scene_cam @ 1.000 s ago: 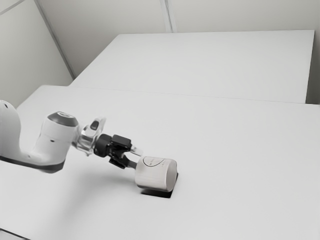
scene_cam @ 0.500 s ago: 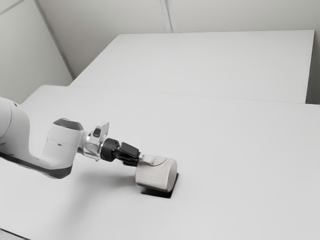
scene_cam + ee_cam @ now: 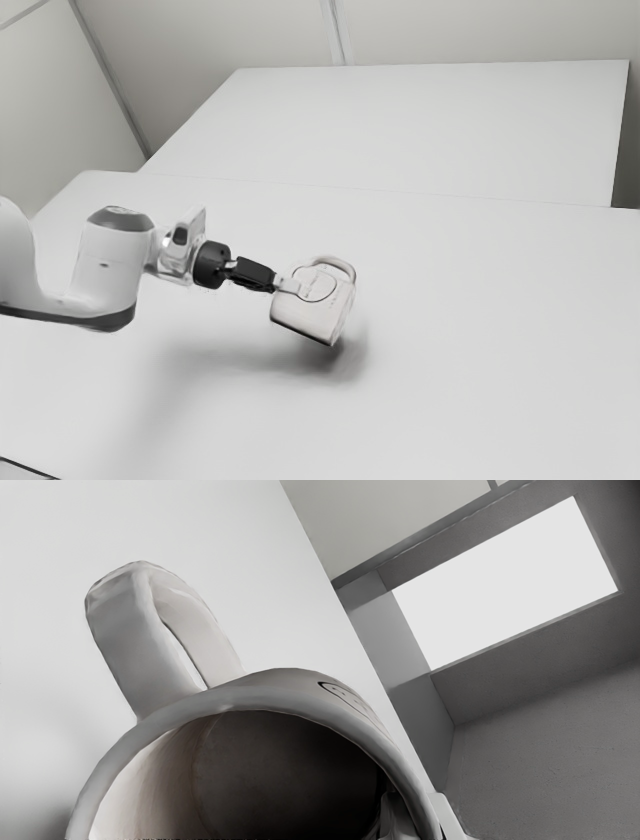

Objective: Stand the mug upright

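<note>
The mug [image 3: 310, 308] is held tilted above the counter [image 3: 490, 340], at the end of the claw [image 3: 287, 285], with its mouth toward the claw and its base directed down and toward the exterior view's right. The claw is clamped on the mug's side wall at the rim [image 3: 260, 700]: the inner finger [image 3: 396, 816] is inside the mouth and the outer finger [image 3: 446, 812] bears on the outside. Handling: the mug is probably rigid, moderately light and smooth-glazed (treat it as ceramic, and therefore brittle). The present hold on the wall is usable, but it is off-center; the weight of the body and the handle [image 3: 120, 635] may cause the mug to pivot between the fingers. Retain the grip on the plain wall, away from the handle, and rotate the wrist slowly until the mouth faces up and the base is parallel to the counter. Lower the mug gently, since a base edge that lands first could chip or twist the mug out of the grip. Release only when the base is fully seated. Visibility: the near part of the mouth and much of both fingers are cut off by the wrist view's frame. The depth of the inner finger's contact is hard to make out in the dark interior. The underside of the base is hidden. The shadow [image 3: 346, 362] below the mug suggests clearance from the counter (the exact gap cannot be judged).
</note>
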Motion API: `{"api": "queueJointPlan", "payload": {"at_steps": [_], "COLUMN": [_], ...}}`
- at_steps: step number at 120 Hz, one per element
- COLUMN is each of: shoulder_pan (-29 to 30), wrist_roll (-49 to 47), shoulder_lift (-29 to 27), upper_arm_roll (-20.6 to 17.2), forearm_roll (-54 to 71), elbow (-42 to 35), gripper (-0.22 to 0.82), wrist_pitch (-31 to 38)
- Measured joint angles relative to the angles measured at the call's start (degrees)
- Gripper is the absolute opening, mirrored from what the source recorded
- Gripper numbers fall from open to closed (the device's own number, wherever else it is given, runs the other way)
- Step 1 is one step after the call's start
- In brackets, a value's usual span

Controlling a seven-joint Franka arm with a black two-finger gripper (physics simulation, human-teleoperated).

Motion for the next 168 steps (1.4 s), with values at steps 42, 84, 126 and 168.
{"api": "queueJointPlan", "payload": {"at_steps": [42, 84, 126, 168], "shoulder_pan": [-1.75, -1.96, -2.27, -2.47], "wrist_roll": [-19.06, -40.82, -55.82, -63.34], "shoulder_lift": [-2.30, -1.38, 0.15, 0.03], "upper_arm_roll": [-1.15, -2.81, -2.96, -3.30], "forearm_roll": [48.73, 75.73, 77.51, 76.47], "elbow": [16.96, 14.74, 5.06, 3.48], "gripper": [-0.18, -0.18, -0.18, 0.34], "wrist_pitch": [4.51, 15.65, 33.54, 37.50]}}
